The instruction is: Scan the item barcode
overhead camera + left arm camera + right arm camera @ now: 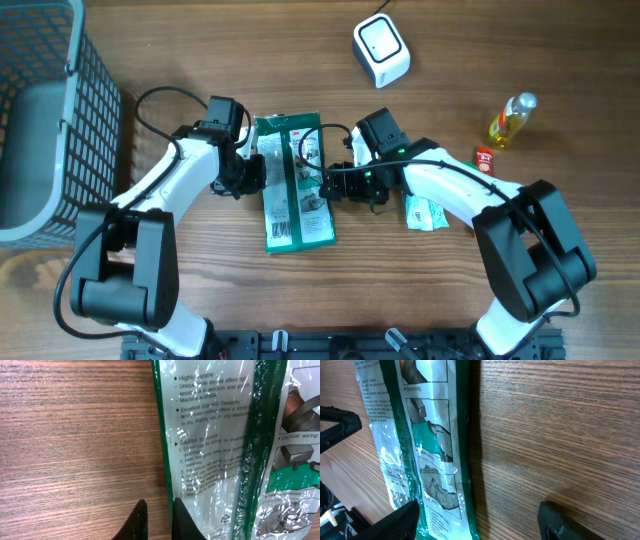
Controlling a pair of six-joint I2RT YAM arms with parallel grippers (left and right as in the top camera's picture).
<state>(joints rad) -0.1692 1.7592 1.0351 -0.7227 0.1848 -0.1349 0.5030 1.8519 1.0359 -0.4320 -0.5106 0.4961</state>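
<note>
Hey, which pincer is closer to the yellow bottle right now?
Right. The right pincer sits at the green package's edge on the side toward the yellow bottle. The left pincer is at the package's opposite edge, farther from the bottle.

I had the left arm bent inward, wrist low | left gripper pinched nearly closed, only a sliver between its fingers | right arm bent inward, facing it | right gripper spread wide
</note>
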